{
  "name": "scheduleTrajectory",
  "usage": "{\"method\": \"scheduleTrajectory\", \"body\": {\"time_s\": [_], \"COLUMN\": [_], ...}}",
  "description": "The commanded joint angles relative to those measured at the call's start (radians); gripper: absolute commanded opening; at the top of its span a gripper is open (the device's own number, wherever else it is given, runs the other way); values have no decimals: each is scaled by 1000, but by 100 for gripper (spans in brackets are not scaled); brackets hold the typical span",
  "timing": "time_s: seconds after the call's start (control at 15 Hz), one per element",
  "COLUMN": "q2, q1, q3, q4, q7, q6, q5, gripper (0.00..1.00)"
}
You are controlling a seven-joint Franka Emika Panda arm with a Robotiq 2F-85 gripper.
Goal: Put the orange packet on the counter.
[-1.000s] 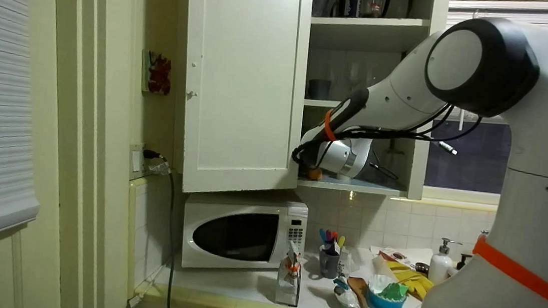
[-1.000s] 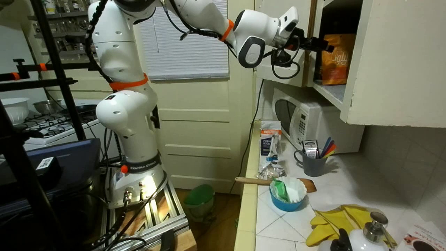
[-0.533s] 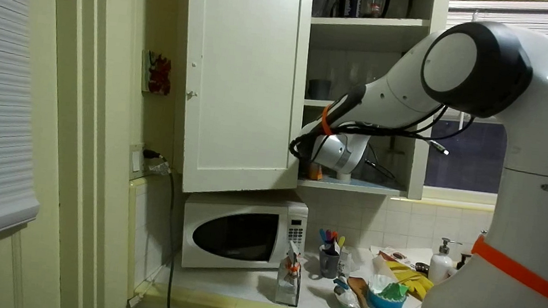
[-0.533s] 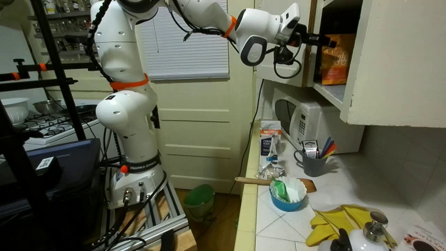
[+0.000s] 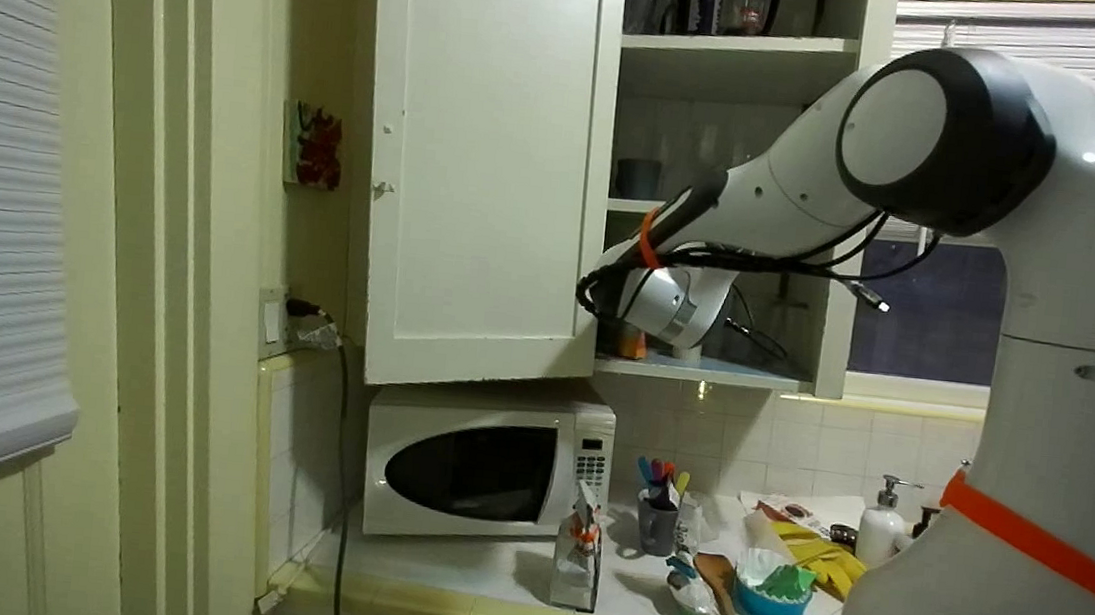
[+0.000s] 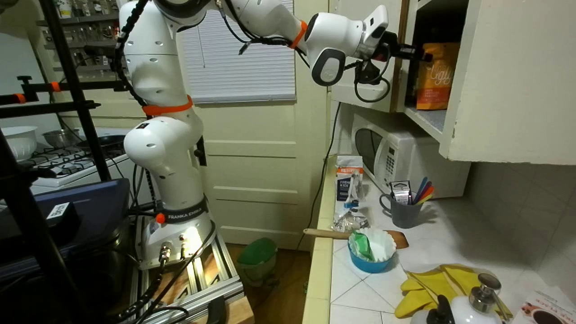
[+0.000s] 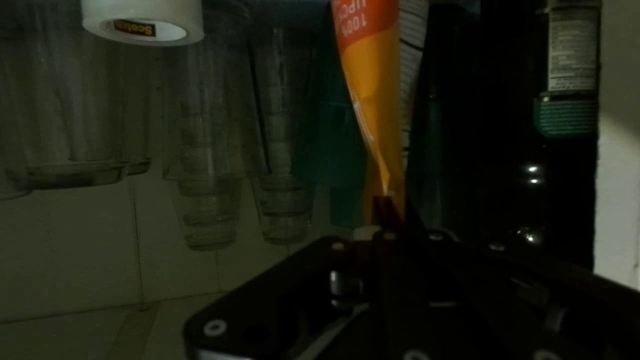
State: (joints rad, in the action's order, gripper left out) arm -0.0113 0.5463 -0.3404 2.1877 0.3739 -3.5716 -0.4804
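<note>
From the side, our gripper (image 7: 396,210) pinches the orange packet (image 6: 434,83) by its narrow top in the cupboard (image 6: 517,99) at right in an exterior view; we judge it light, soft and slick, best held there.

1. Both exterior views show a dull, yellowish indoor light; the window (image 5: 929,309) is dark.
2. The surface (image 6: 360,292) is palest near its front edge and greyer along its back edge.
3. The mug (image 6: 407,213) casts a soft shadow toward the back edge.
4. Glare whitens a patch on the robot base (image 6: 177,228); a hard glint sits on the arm (image 5: 1069,217).
5. Inside, the cupboard (image 6: 513,81) sinks to near black in an exterior view.
6. The wrist view is far dimmer; the orange packet (image 7: 377,90) is its strongest colour, and glints mark a dark object (image 7: 535,200).
7. There the jaws blur into blackness; print on the tape roll (image 7: 145,22) is legible.
</note>
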Motion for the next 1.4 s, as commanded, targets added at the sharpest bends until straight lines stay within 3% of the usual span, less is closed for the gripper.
{"method": "scheduleTrajectory", "body": {"time_s": [0.0, 0.2, 0.33, 0.87, 0.93, 1.2, 1.33], "q2": [-64, -160, -227, -513, -557, -705, -733], "q1": [8, 10, -31, -93, -208, -233, -185], "q3": [10, 54, 127, 395, 528, 628, 631], "q4": [26, 55, 62, 191, 220, 296, 335], "q7": [8, -63, -64, 281, 204, 172, 115], "q6": [41, 190, 344, 781, 820, 998, 1043], "q5": [5, 89, 124, 73, 211, 349, 441], "gripper": [1, 1, 1, 1, 1, 1, 1]}}
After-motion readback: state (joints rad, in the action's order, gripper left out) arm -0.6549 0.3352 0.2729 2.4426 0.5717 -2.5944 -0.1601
